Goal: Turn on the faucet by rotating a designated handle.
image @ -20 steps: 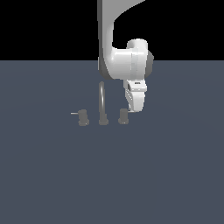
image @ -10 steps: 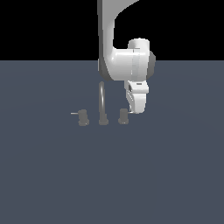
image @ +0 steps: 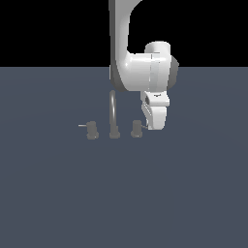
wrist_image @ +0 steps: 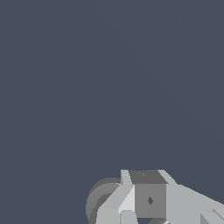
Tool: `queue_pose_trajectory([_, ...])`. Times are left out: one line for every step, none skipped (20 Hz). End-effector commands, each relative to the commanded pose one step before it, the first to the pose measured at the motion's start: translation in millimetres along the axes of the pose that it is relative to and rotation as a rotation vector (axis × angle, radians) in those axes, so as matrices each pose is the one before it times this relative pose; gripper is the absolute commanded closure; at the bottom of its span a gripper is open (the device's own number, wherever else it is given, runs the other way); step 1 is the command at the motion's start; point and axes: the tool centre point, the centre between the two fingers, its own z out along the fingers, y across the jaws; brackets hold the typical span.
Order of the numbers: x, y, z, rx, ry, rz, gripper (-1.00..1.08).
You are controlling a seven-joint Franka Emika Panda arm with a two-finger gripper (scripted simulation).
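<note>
The faucet stands on the grey floor, with its thin arched spout (image: 113, 114) in the middle. A twin valve stub (image: 91, 130) with a left-pointing rod is on the exterior view's left. The designated handle (image: 137, 128) is the stub on the right, and its lever rod is mostly hidden behind my hand. My gripper (image: 154, 126) hangs from the white arm and points down right beside that stub, on its right side. In the wrist view a grey cylinder (wrist_image: 101, 199) sits against my fingers (wrist_image: 148, 200). The frames do not show how the jaws stand.
A flat dark grey floor (image: 193, 193) stretches all around the faucet. The white arm (image: 140, 68) comes down from above, behind the spout. Nothing else is in view.
My hand has shifted slightly down and toward the exterior view's right, staying beside the right stub. The right stub's lever rod has turned slightly and now slopes down; the rest of the faucet looks unchanged.
</note>
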Motion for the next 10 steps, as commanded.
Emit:
queue_pose_trajectory([0.02,0.0,-0.05,0.00002,-0.00009,0.00007,1.08])
queue_pose_trajectory([-3.45,2.29,-0.16,-0.00083,-0.00048,-0.00072,1.08])
queue_pose_trajectory([-3.64,2.25,0.07,-0.00118,-0.00068,-0.00101,1.08])
queue_pose_trajectory([-3.5,2.33,-0.17,-0.00083,-0.00048,-0.00071,1.08])
queue_pose_trajectory([-3.69,2.29,0.06,-0.00118,-0.00068,-0.00101,1.08])
queue_pose_trajectory([-3.55,2.36,-0.18,-0.00083,-0.00048,-0.00071,1.08])
queue_pose_trajectory([-3.7,2.34,-0.02,-0.00107,-0.00062,-0.00092,1.08])
queue_pose_trajectory([-3.67,2.38,-0.1,-0.00096,-0.00056,-0.00082,1.08])
queue_pose_trajectory([-3.75,2.38,-0.03,-0.00107,-0.00062,-0.00092,1.08])
queue_pose_trajectory([-3.73,2.41,-0.11,-0.00096,-0.00056,-0.00082,1.08])
